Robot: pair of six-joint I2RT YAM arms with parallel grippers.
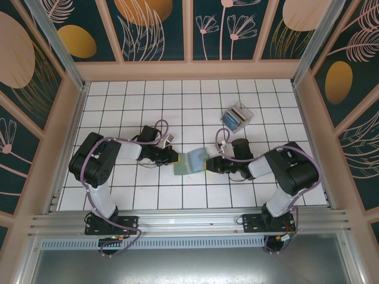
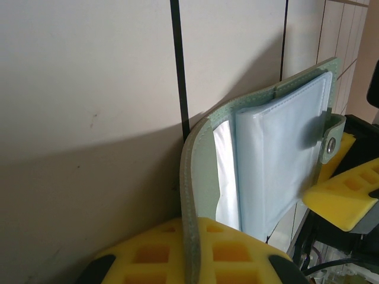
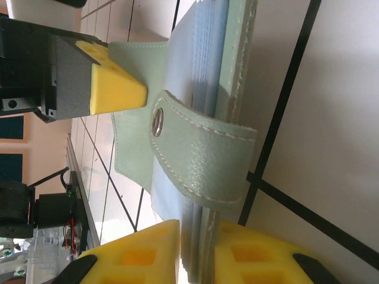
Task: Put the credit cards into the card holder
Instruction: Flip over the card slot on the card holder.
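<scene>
A grey-green card holder (image 1: 190, 163), with its snap-stud tab (image 3: 157, 122) and pale clear sleeves (image 2: 278, 160), is being held mid-surface (image 1: 148, 195). The left claw (image 2: 192, 260) is clamping its cover tight. The right claw (image 3: 198, 254) is straddling its edge, grip unclear.

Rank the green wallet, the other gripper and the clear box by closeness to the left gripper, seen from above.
From the left gripper, in the top view:
1. card holder: clamped in it, just to its right.
2. right gripper: at the holder's opposite edge.
3. clear plastic box: farther back, to the right.
</scene>
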